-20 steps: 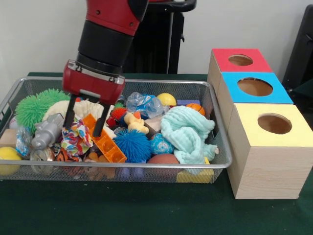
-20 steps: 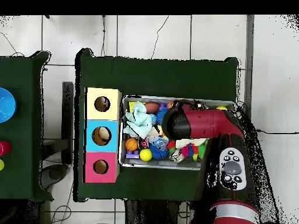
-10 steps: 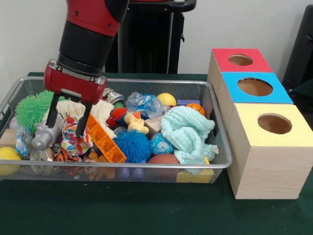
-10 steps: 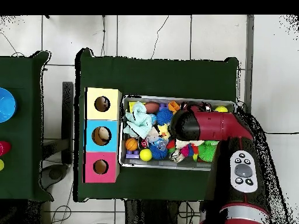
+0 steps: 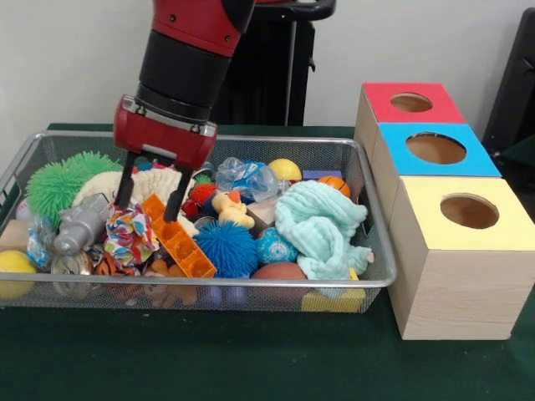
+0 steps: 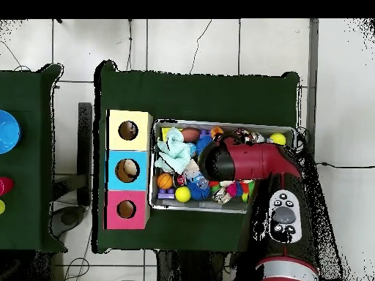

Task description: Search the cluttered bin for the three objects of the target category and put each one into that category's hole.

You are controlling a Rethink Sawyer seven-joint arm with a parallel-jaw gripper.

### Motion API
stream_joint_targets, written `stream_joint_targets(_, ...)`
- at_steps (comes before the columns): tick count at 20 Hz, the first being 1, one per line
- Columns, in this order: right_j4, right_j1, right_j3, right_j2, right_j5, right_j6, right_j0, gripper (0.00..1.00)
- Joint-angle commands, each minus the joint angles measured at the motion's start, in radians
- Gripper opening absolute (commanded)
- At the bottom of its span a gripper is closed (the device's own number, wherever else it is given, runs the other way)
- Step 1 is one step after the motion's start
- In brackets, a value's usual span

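My gripper (image 5: 147,210) hangs open over the left half of the wire bin (image 5: 251,140). Its two black fingers (image 5: 124,190) stand either side of the top end of an orange plastic ladder-shaped toy (image 5: 180,242), without holding it. Beside them lie a colourful fabric scrap (image 5: 129,236) and a silver metallic toy (image 5: 79,224). A green spiky ball (image 5: 52,185), a blue spiky ball (image 5: 226,249), a rubber duck (image 5: 230,209) and a pale blue cloth (image 5: 322,225) also lie in the bin. In the overhead view the red arm (image 6: 245,161) hides the gripper.
Three boxes stand beside the bin, each with a hole: red (image 5: 411,102), blue (image 5: 436,148) and yellow (image 5: 468,210). A yellow ball (image 5: 284,170), a small basketball (image 5: 334,184), crinkled blue plastic (image 5: 247,178) and a brown ball (image 5: 280,271) crowd the bin.
The gripper swung left over the silver toy and fabric scrap, then came back right to the orange toy and sits at about the same height. It stayed open throughout.
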State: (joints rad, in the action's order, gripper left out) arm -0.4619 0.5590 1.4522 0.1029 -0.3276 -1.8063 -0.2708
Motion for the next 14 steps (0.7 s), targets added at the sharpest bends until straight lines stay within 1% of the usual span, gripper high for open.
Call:
stream_joint_targets(1, 0.021, -0.038, 0.103, -0.029, 0.024, -0.141, -0.010, 1.00)
stream_joint_targets(4, 0.028, -0.053, 0.091, -0.041, 0.010, -0.122, -0.023, 1.00)
stream_joint_targets(9, 0.026, -0.107, 0.051, -0.085, 0.018, -0.078, -0.066, 1.00)
stream_joint_targets(14, 0.018, -0.128, 0.036, -0.102, 0.029, -0.064, -0.086, 1.00)
